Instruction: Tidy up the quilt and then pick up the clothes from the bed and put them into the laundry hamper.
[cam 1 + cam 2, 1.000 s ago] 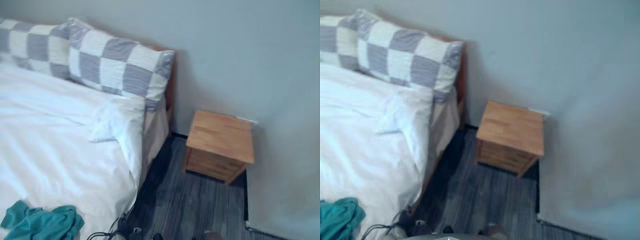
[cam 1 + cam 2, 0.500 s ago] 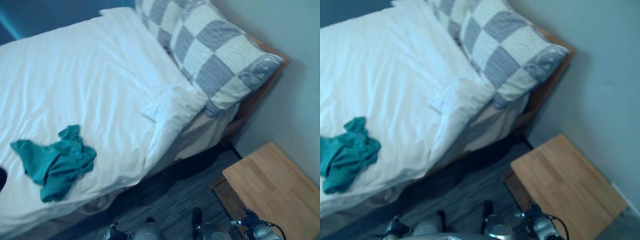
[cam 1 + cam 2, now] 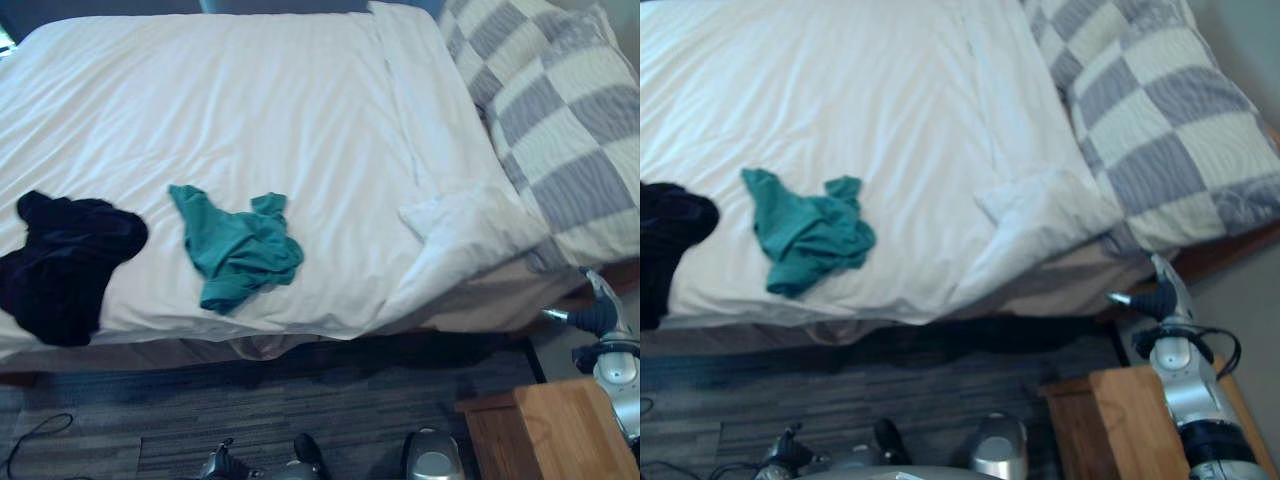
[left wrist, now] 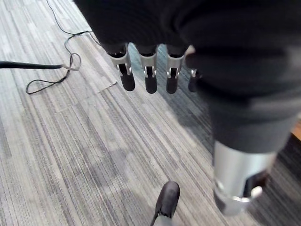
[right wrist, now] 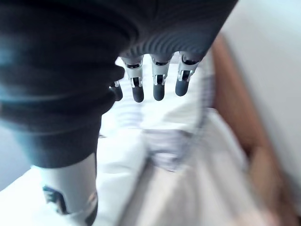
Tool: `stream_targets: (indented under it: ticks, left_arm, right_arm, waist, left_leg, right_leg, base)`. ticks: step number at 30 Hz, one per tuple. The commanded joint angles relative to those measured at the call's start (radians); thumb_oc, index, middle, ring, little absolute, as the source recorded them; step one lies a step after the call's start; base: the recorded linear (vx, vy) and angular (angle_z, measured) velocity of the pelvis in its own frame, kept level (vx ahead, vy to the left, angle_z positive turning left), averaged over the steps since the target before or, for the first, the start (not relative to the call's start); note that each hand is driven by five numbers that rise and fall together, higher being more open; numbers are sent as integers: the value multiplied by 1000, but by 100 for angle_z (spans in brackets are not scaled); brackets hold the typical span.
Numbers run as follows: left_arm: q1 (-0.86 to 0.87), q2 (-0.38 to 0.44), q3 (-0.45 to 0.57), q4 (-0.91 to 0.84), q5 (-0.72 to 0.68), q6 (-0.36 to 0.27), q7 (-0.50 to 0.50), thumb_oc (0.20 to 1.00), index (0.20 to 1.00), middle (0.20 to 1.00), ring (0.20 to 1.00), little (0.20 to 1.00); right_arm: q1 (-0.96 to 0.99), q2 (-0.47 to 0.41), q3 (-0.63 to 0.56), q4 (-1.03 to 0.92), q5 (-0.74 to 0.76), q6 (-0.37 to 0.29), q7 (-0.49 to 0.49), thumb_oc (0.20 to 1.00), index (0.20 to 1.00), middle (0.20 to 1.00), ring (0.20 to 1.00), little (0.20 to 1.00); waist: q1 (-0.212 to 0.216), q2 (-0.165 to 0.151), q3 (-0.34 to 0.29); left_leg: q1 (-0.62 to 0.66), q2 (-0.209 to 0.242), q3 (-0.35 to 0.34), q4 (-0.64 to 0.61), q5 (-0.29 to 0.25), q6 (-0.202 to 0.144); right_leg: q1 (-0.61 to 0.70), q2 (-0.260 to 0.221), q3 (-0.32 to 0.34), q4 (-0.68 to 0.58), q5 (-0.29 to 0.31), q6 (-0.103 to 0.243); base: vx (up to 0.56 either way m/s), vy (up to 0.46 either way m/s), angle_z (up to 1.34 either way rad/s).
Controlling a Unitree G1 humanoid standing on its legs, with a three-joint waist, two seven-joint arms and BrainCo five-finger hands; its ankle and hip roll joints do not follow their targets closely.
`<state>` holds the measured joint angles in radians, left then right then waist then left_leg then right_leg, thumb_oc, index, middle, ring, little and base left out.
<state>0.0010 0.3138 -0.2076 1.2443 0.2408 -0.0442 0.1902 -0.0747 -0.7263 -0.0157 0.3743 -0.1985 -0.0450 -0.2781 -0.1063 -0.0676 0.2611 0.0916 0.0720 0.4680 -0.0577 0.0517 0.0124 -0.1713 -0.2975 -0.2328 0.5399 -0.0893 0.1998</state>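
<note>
Right hand (image 3: pixel 1162 292) is open and empty at 4 o'clock by the bed; left hand (image 4: pixel 150 70) likewise, over floor. Quilt (image 3: pixel 300 130) corner's folded back at 3 o'clock, so straightening looks next. Teal garment (image 3: pixel 236 248) waits mid-bed, dark garment (image 3: pixel 62 262) at 9.

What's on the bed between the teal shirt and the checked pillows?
Mostly smooth white quilt. Nearer the checked pillows, its folded-back corner lies bunched by the bed's edge. No other clothing lies between the teal shirt and the pillows, as both eye views show.
</note>
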Motion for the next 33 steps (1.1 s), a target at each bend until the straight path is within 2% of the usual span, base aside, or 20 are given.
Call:
stream_targets:
  ticks: [1, 2, 3, 7, 8, 10, 11, 12, 14, 15, 18, 21, 22, 25, 26, 27, 28, 30, 32, 33]
  left_arm:
    - [-1, 27, -16, -9, 23, -13, -20, 1000, 1000, 1000, 1000, 1000]
    - [-7, 37, -20, -2, 27, -17, -22, 1000, 1000, 1000, 1000, 1000]
    - [-15, 54, -32, 11, 46, -20, -20, 1000, 1000, 1000, 1000, 1000]
    - [-26, 66, -38, 5, 44, -25, -11, 1000, 1000, 1000, 1000, 1000]
    - [-35, 63, -52, -14, 31, -35, -6, 1000, 1000, 1000, 1000, 1000]
    - [-40, 59, -60, -23, 28, -38, -8, 1000, 1000, 1000, 1000, 1000]
    - [-59, 55, -96, -44, 27, -53, -12, 1000, 1000, 1000, 1000, 1000]
    - [-72, 55, -116, -55, 25, -62, -14, 1000, 1000, 1000, 1000, 1000]
    - [-92, 58, -145, -74, 10, -75, -18, 1000, 1000, 1000, 1000, 1000]
    - [-116, 59, -164, -82, -4, -82, -15, 1000, 1000, 1000, 1000, 1000]
    - [-118, 37, -166, -106, -38, -87, -11, 1000, 1000, 1000, 1000, 1000]
    - [-102, 12, -162, -103, -40, -83, -16, 1000, 1000, 1000, 1000, 1000]
    - [-80, -5, -143, -88, -17, -71, -24, 1000, 1000, 1000, 1000, 1000]
    - [-46, -24, -84, -55, 32, -47, -30, 1000, 1000, 1000, 1000, 1000]
    - [-45, -22, -90, -55, 32, -47, -30, 1000, 1000, 1000, 1000, 1000]
    - [-38, -25, -72, -33, 52, -32, -27, 1000, 1000, 1000, 1000, 1000]
    - [-32, -39, -45, 12, 72, -13, -19, 1000, 1000, 1000, 1000, 1000]
    - [-24, -50, -27, 29, 76, 1, -17, 1000, 1000, 1000, 1000, 1000]
    - [-19, -50, -22, 28, 71, 5, -12, 1000, 1000, 1000, 1000, 1000]
    - [-19, -53, -15, 31, 64, 8, -7, 1000, 1000, 1000, 1000, 1000]
  right_arm:
    - [-160, -82, -10, -19, -47, -24, -31, 1000, 1000, 1000, 1000, 1000]
    - [-184, -100, -6, -28, -41, -25, -27, 1000, 1000, 1000, 1000, 1000]
    - [-253, -139, 38, -30, -34, -30, -12, 1000, 1000, 1000, 1000, 1000]
    - [-386, -148, 137, -34, -45, -31, -2, 1000, 1000, 1000, 1000, 1000]
    - [-486, -146, 225, -15, -57, -38, 16, 1000, 1000, 1000, 1000, 1000]
    - [-545, -150, 277, 9, -65, -38, 21, 1000, 1000, 1000, 1000, 1000]
    - [-675, -168, 393, 77, -90, -37, 43, 1000, 1000, 1000, 1000, 1000]
    - [-746, -162, 452, 137, -87, -36, 56, 200, 200, 200, 200, 200]
    - [-852, -156, 548, 271, -78, -39, 89, 200, 200, 200, 200, 200]
    - [-910, -148, 617, 409, -80, -35, 119, 200, 200, 200, 200, 200]
    - [-862, -138, 589, 543, -52, -26, 130, 200, 200, 200, 200, 200]
    - [-759, -129, 520, 514, -31, -24, 128, 200, 200, 200, 200, 200]
    - [-574, -153, 403, 382, -49, -35, 99, 200, 200, 200, 200, 200]
    - [-217, -167, 129, 110, -134, -51, 24, 200, 200, 200, 200, 200]
    - [-201, -166, 115, 101, -135, -49, 26, 275, 275, 275, 275, 275]
    - [-79, -139, 29, 35, -158, -51, 16, 1000, 1000, 1000, 1000, 1000]
    - [67, -39, -44, 2, -139, -56, -17, 1000, 1000, 1000, 1000, 1000]
    - [165, 104, -93, 13, -44, -63, -42, 1000, 1000, 1000, 1000, 1000]
    - [212, 166, -115, 15, 22, -70, -44, 1000, 1000, 1000, 1000, 1000]
    - [237, 227, -119, 37, 90, -74, -41, 1000, 1000, 1000, 1000, 1000]
  waist:
    - [24, -10, 17]
    - [22, -12, 16]
    - [25, -19, 6]
    - [41, -11, 6]
    - [47, 12, 21]
    - [43, 26, 33]
    - [43, 51, 61]
    - [42, 66, 74]
    - [42, 88, 91]
    - [37, 105, 102]
    - [28, 120, 106]
    - [21, 124, 98]
    - [-2, 129, 94]
    - [-38, 128, 84]
    - [-32, 128, 82]
    - [-43, 126, 76]
    - [-69, 115, 65]
    - [-101, 108, 54]
    - [-113, 100, 47]
    - [-125, 92, 44]
  left_leg:
    - [7, 91, -6, 26, -86, -94]
    - [-6, 96, -4, 26, -69, -95]
    - [-10, 96, -33, 24, -76, -108]
    - [-22, 102, -21, 53, -75, -120]
    - [-36, 112, -26, 71, -70, -128]
    - [-50, 118, -33, 80, -68, -132]
    - [-84, 130, -46, 104, -60, -142]
    - [-100, 136, -47, 112, -55, -148]
    - [-124, 147, -46, 122, -44, -156]
    - [-141, 158, -44, 128, -32, -164]
    - [-136, 163, -45, 128, -26, -166]
    - [-125, 163, -44, 122, -23, -166]
    - [-109, 163, -42, 116, -26, -163]
    - [-75, 158, -37, 110, -38, -159]
    - [-73, 158, -37, 110, -38, -159]
    - [-58, 157, -34, 107, -45, -157]
    - [-26, 155, -23, 100, -56, -151]
    - [-2, 152, -5, 84, -61, -146]
    - [9, 148, 4, 76, -61, -144]
    - [18, 147, 12, 69, -61, -142]
  right_leg:
    - [100, 92, 84, -265, -39, 29]
    - [97, 99, 116, -361, -12, 14]
    - [117, 84, 161, -493, 17, 11]
    - [103, 86, 168, -494, 51, 8]
    - [95, 99, 163, -485, 42, -6]
    - [83, 106, 159, -474, 36, -13]
    - [40, 122, 166, -444, 25, -26]
    - [16, 130, 167, -430, 21, -32]
    - [-27, 143, 165, -401, 14, -39]
    - [-53, 151, 158, -376, 4, -43]
    - [-62, 156, 151, -348, -11, -47]
    - [-51, 156, 146, -345, -17, -50]
    - [-37, 158, 143, -345, -25, -53]
    - [-8, 164, 145, -349, -32, -55]
    - [-7, 164, 145, -349, -32, -55]
    - [5, 166, 148, -355, -32, -55]
    - [27, 172, 160, -368, -25, -55]
    - [33, 178, 176, -377, -15, -54]
    - [36, 181, 189, -380, -11, -53]
    - [36, 186, 201, -380, -7, -52]
  base:
    - [11, -140, 59]
    - [103, -275, 78]
    - [77, -236, 60]
    - [102, -189, 34]
    - [67, -249, 2]
    - [-3, -152, -6]
    - [-65, -120, -2]
    - [-85, -136, 6]
    - [-65, -67, -10]
    - [-40, -55, -5]
    - [-3, -29, -1]
    - [27, -9, 4]
    - [36, 28, 4]
    - [41, 41, 8]
    - [24, 31, 8]
    - [40, 49, -4]
    - [32, 71, -4]
    - [3, 73, -19]
    - [-3, 46, -51]
    - [-15, 85, -51]
